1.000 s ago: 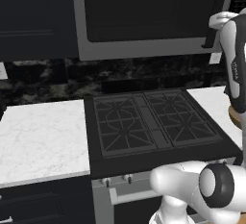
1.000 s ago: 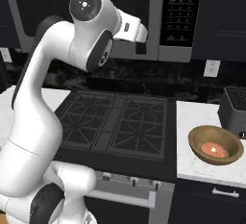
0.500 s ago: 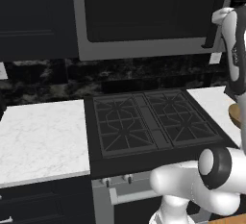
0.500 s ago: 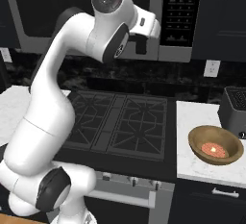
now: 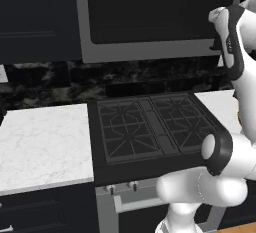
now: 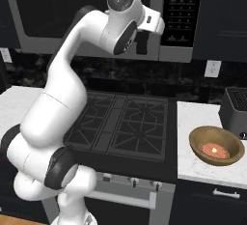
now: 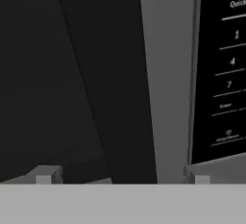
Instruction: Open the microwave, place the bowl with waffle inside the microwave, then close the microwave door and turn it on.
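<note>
The microwave (image 6: 48, 11) hangs above the stove with its door (image 5: 150, 7) shut. My gripper (image 7: 122, 177) is open right in front of the door's right edge. Its fingertips (image 7: 45, 175) stand wide on either side of the black vertical handle (image 7: 110, 74) and the grey door frame, touching nothing. The button panel (image 7: 223, 64) is just to the right of the hand. From the right base view the hand (image 6: 144, 38) sits beside that panel (image 6: 181, 7). The wooden bowl (image 6: 216, 144) rests on the right counter with the reddish waffle (image 6: 215, 149) inside it.
A black gas stove (image 6: 120, 122) lies below the microwave. A dark toaster (image 6: 236, 110) stands behind the bowl on the right counter. A white marble counter (image 5: 45, 142) stretches to the left of the stove, with dark cabinets (image 5: 35, 17) above it.
The arm has swung up and to the right, bringing the hand closer to the microwave door's handle side. The jaws have stayed open.
</note>
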You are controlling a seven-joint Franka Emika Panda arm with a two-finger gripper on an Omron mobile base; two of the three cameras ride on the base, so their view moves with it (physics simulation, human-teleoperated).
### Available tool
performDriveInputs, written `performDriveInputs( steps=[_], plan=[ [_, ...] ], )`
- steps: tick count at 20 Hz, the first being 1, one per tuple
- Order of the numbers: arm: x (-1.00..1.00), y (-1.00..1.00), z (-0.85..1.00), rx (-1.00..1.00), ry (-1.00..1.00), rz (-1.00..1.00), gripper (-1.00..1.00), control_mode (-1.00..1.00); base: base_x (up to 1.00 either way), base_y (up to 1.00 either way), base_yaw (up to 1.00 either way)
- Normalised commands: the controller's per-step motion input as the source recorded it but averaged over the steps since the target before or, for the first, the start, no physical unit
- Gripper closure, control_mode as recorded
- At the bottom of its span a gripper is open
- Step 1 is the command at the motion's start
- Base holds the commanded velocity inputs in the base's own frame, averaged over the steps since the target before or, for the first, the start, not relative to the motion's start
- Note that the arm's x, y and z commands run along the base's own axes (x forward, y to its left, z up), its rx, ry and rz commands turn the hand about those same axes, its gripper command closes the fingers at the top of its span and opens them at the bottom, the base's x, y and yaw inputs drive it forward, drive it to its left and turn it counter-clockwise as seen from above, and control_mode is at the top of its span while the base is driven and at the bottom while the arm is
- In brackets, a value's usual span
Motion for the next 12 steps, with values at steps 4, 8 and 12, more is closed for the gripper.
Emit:
performDriveInputs(
  steps=[4, 8, 12],
  plan=[
    [0.46, -0.17, -0.13, 0.0, 0.0, 0.0, -1.0, -1.0, 0.0, 0.0, 0.0],
    [0.41, -0.18, -0.17, 0.0, 0.0, 0.02, -1.0, -1.0, 0.0, 0.0, 0.0],
    [0.39, -0.09, -0.17, 0.0, 0.0, 0.01, -1.0, -1.0, 0.0, 0.0, 0.0]
  ],
)
